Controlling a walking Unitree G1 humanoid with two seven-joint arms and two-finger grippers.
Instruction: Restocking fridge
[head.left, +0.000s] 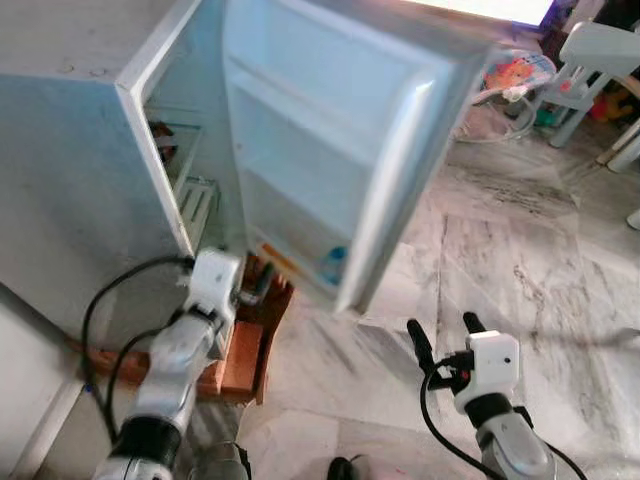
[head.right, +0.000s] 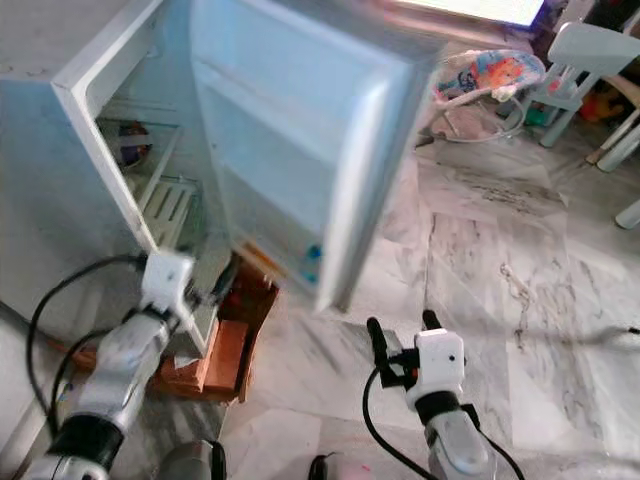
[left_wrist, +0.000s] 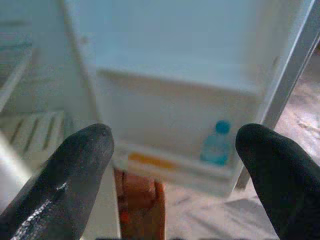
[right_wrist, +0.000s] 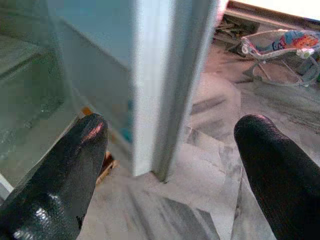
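The left gripper (head.left: 262, 283) is raised near the fridge's lower front edge, its fingers (left_wrist: 75, 170) apart and holding nothing, aimed at the inside of the open door (head.left: 330, 130). A bottle (left_wrist: 216, 145) with a blue cap stands in the door's lowest shelf. The right gripper (head.left: 445, 335) hangs over the marble floor (head.left: 520, 250) just outside the door's edge, fingers (right_wrist: 60, 180) apart and empty. The fridge (head.left: 60, 180) stands on a wooden base (head.left: 245, 355). A baby bouncer (head.right: 490, 75) and a white chair (head.left: 595, 60) sit farther off.
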